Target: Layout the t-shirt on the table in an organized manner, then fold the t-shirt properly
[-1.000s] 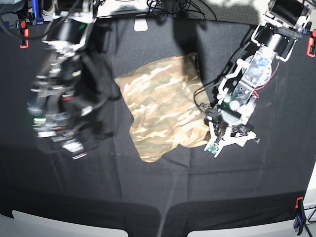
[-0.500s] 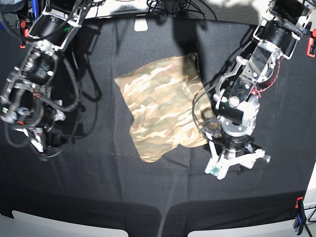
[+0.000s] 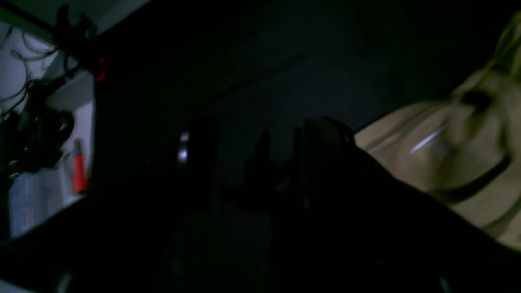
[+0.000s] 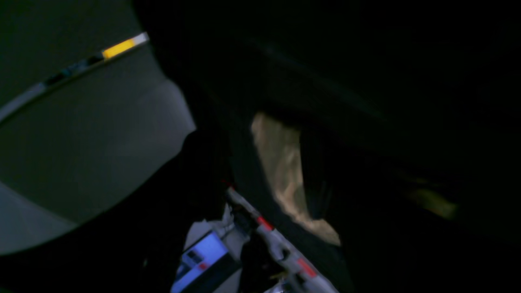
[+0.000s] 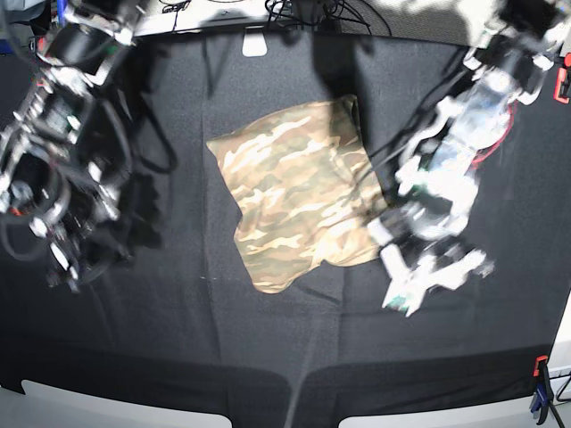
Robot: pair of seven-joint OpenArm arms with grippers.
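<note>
Camouflage cloth in tan, beige and olive lies folded at the middle of the black counter [image 5: 268,357] in the base view: we see the t-shirt [image 5: 294,192] as a compact slanted bundle, its corners at about 10, 1, 4 and 7 o'clock. At 4 o'clock from it, just beside its lower corner, hangs the left hand [image 5: 428,272], blurred, its white fingers spread with nothing between them. At 9 o'clock, well apart from the shirt, the right hand [image 5: 67,259] is a dark smear; we cannot tell whether it is spread or pressed together. A red clamp [image 5: 561,85] sits at the counter's 2 o'clock edge.

From the left wrist we see mostly darkness; the t-shirt [image 3: 460,162] shows pale at 3 o'clock, and the fingers below are too dark to read.

From the right wrist, a strip of the t-shirt [image 4: 285,171] appears near centre, with the black counter cloth around it.
</note>
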